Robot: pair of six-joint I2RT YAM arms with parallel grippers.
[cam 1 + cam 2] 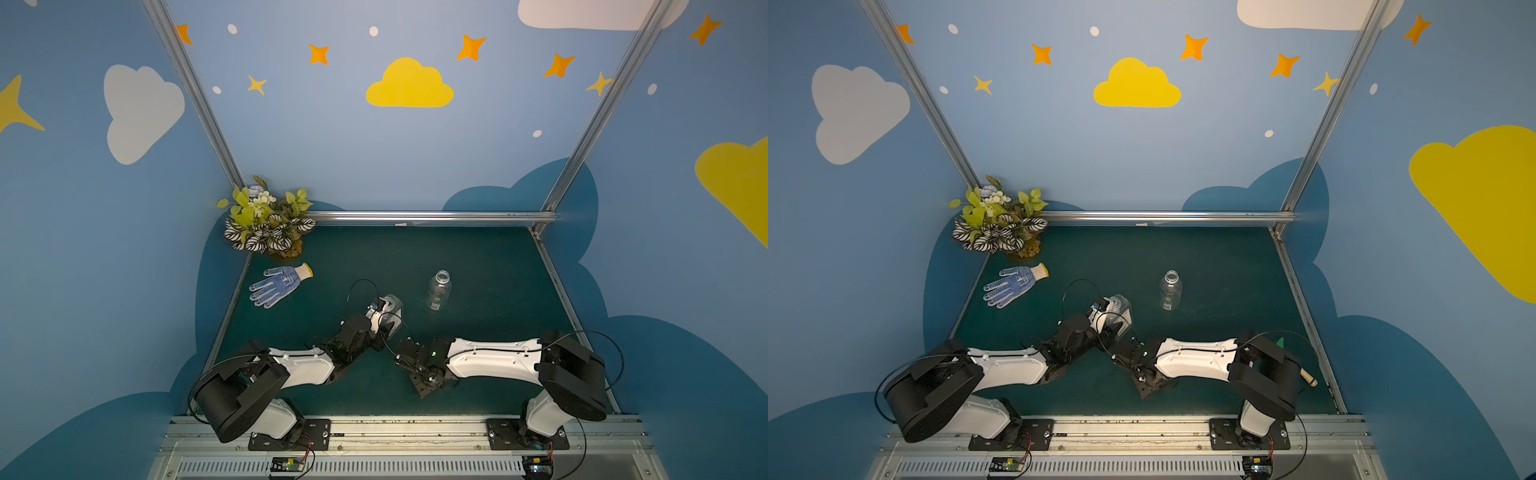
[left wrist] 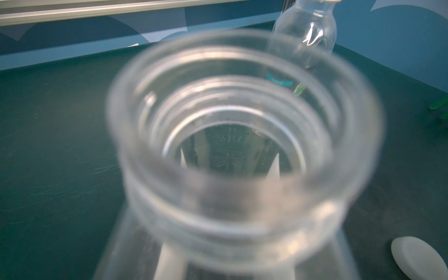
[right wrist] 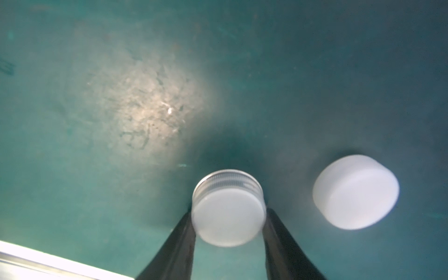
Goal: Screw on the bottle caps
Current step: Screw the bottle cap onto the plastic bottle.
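My left gripper (image 1: 387,311) is shut on the flat-sided clear bottle (image 1: 394,302), holding it upright at the table's middle. Its open threaded neck (image 2: 242,150) fills the left wrist view, so the fingers are hidden there. The round clear bottle (image 1: 439,289) (image 2: 308,31) stands uncapped further back to the right. In the right wrist view my right gripper (image 3: 228,214) points down at the mat, and both black fingers (image 3: 181,237) touch the sides of a ribbed white bottle cap (image 3: 228,213). A smooth white cap (image 3: 355,191) (image 2: 417,259) lies on the mat beside it. The right wrist hides both caps in both top views.
A blue-dotted work glove (image 1: 280,284) lies at the left, in front of a potted plant (image 1: 266,220) in the back left corner. A wooden-handled, green-tipped tool (image 1: 1308,376) lies under the right arm. Metal rails (image 1: 432,216) edge the green mat.
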